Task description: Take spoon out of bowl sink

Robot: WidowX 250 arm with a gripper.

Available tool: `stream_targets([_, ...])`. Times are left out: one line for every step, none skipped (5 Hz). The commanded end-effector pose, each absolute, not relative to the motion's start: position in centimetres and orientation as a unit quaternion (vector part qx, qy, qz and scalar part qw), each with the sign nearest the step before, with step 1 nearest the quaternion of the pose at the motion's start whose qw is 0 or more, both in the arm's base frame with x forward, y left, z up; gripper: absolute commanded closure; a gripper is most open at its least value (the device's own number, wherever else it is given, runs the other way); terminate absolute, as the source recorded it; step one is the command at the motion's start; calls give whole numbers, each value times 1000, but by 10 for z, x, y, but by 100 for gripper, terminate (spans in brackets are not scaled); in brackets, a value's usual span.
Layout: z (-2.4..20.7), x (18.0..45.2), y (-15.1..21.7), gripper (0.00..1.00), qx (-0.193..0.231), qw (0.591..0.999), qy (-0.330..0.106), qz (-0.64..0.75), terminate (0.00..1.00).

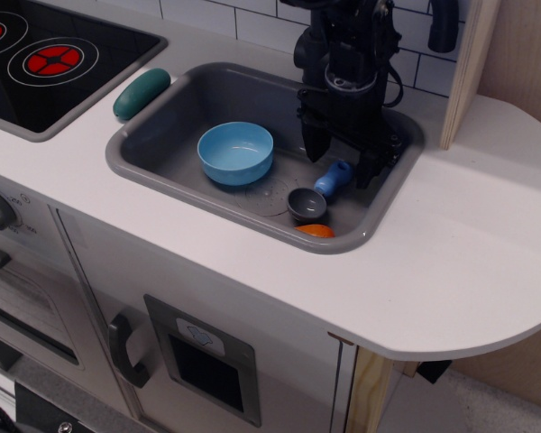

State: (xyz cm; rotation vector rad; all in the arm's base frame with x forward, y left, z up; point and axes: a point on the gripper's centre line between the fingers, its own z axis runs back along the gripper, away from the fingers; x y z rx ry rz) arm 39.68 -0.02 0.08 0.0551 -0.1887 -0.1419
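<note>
The spoon (317,192) lies on the floor of the grey sink (153,158) at its right front, dark scoop toward the front and blue handle pointing back right. The light-blue bowl (235,152) stands empty at the sink's middle left, apart from the spoon. My gripper (341,161) hangs open just above the spoon's handle, its black fingers (312,142) standing on either side and not touching the spoon.
A small orange object (316,231) lies at the sink's front right corner, next to the scoop. A dark green object (142,93) rests on the white counter left of the sink. The stove (36,63) is at the far left. The tiled wall is behind.
</note>
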Motion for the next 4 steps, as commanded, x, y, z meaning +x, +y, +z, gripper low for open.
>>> stream_targets([70, 409, 24, 0, 6, 988, -151, -28, 0])
stream_targets([70, 409, 24, 0, 6, 988, -151, -28, 0])
stream_targets([70, 409, 24, 0, 6, 988, -151, -28, 0])
stream_targets([70, 409, 24, 0, 6, 988, -151, -28, 100])
